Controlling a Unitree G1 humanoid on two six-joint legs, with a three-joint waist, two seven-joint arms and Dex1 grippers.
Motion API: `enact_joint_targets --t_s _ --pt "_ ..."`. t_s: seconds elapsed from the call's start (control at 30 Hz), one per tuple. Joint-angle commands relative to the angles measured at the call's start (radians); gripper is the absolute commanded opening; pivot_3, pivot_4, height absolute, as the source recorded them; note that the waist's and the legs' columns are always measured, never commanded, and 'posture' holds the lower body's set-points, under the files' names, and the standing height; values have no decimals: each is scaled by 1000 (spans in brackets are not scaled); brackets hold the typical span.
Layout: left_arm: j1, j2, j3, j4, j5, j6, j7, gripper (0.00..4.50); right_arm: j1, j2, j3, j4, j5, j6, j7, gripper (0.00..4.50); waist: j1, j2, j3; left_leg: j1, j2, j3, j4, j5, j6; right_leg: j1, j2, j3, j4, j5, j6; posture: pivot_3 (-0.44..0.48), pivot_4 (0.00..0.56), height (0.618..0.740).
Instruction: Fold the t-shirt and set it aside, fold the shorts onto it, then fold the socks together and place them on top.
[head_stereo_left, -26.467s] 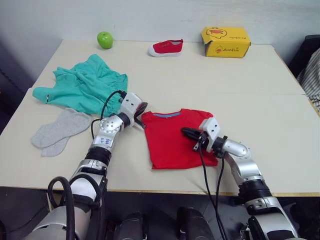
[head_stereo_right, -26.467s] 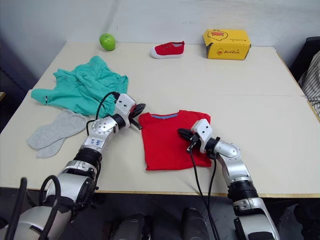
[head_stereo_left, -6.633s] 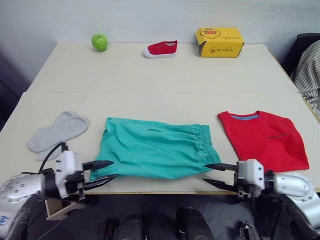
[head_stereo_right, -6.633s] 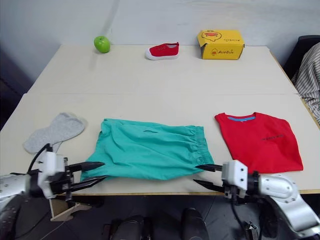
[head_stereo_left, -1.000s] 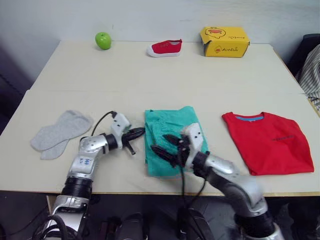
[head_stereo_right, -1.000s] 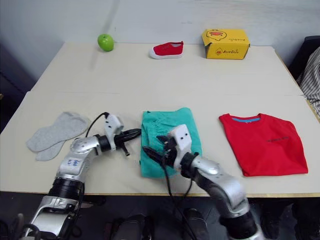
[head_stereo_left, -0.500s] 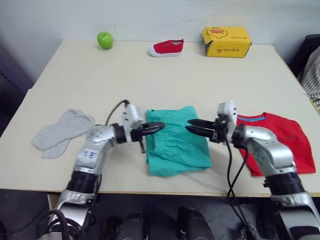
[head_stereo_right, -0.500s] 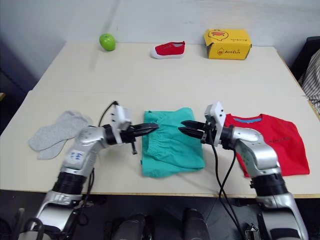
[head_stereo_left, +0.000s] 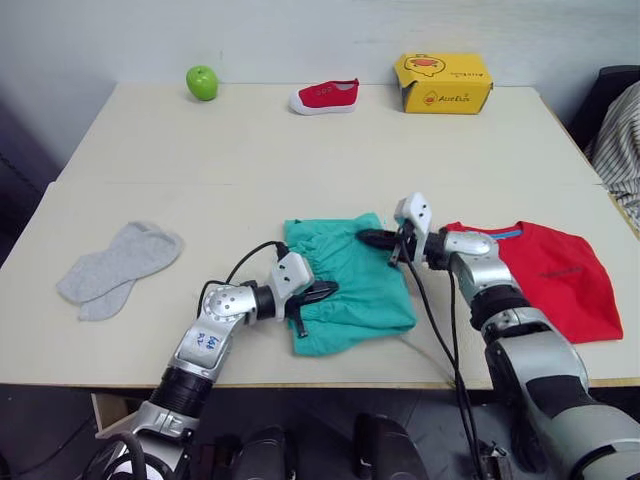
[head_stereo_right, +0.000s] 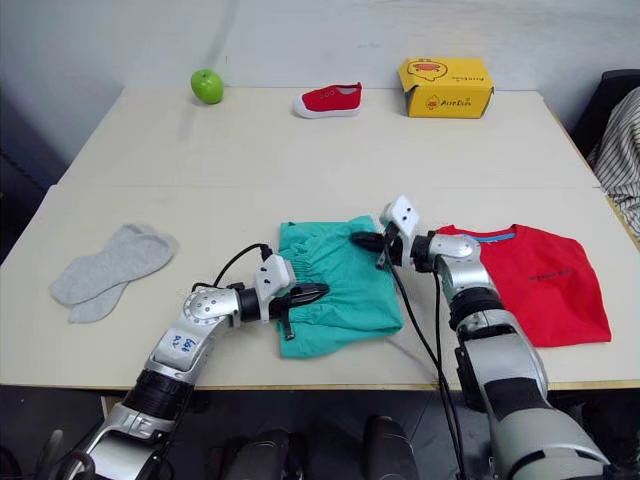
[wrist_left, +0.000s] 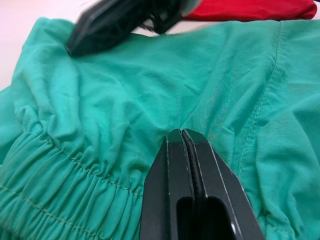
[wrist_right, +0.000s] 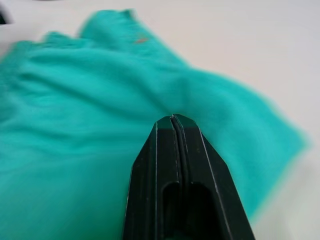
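Near the table's front edge, the folded shorts lie beside the t-shirt. Wrist views show the left gripper and right gripper with fingers pressed together over teal cloth. Socks lie together.

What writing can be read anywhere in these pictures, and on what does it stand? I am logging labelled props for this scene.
Yellow cardboard box at the far edge of the table: dark lettering on its front under a cartoon print, too small to read with certainty.
Bright red short-sleeved t-shirt: a small dark chest print, too small to read.
Left forearm casing: small blue markings, unreadable.
Small red shoe, green apple, teal-green cloth shorts, light grey knit socks: no text visible.
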Motion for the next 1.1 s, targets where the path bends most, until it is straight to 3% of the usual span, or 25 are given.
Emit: enact_joint_targets --t_s 0.03,0.13,0.2,0.3,0.47,0.67,0.73,0.8,0.93,1.03,1.1 --pt "-16 10 46 13 -39 18 -9 0 -2 -16 -60 -13 18 -33 47 21 -1 1 0 0 0 0 0 0 0 0 0 0 0 0 0 0 150 740" --pt "-79 -27 122 6 -133 135 21 0 84 -19 -77 -140 50 -33 152 21 1 1 0 0 0 0 0 0 0 0 0 0 0 0 0 0 150 740" --pt "-121 -27 124 7 -146 169 8 0 186 -12 -86 -310 101 5 198 21 6 1 0 0 0 -1 0 0 0 0 0 0 0 0 0 0 150 740" --pt "-173 -37 100 63 -110 175 20 0 382 1 -60 -605 139 75 188 21 14 1 1 -2 -2 -4 0 0 0 0 -1 -2 1 0 0 0 150 740" --pt "-203 -67 60 185 -38 134 64 0 588 9 8 -849 94 79 142 21 12 1 1 -2 -4 -3 0 0 0 0 -3 -3 0 0 0 0 150 740" --pt "-229 -75 41 279 19 154 105 0 727 -80 75 -1103 46 19 174 21 14 1 1 -1 -4 -3 0 0 0 1 -2 -2 1 0 0 0 150 740" --pt "-231 -68 43 295 20 142 91 0 772 -151 37 -1274 173 231 156 21 19 1 1 0 -4 -3 0 1 0 1 -3 -2 1 0 0 0 150 740" --pt "-230 -62 53 301 10 115 78 0 811 -217 -11 -1387 303 446 121 539 22 1 1 0 -3 -4 0 1 0 1 -4 -2 1 0 0 0 150 740" --pt "-218 -60 78 288 -31 11 13 0 809 -295 -126 -1418 529 816 -14 1879 28 1 1 0 -2 -5 0 0 0 1 -6 -3 0 1 -2 0 150 740" --pt "-210 -59 94 281 -53 -62 -30 0 748 -307 -200 -1355 682 1072 -134 2891 29 1 1 -1 0 -5 0 0 -1 1 -8 -4 -2 2 -4 0 150 740" --pt "-204 -48 99 287 -51 -97 -50 0 650 -329 -200 -1225 691 1275 -229 3574 29 1 1 -1 1 -5 0 0 -1 0 -8 -4 -2 2 -5 0 150 740"
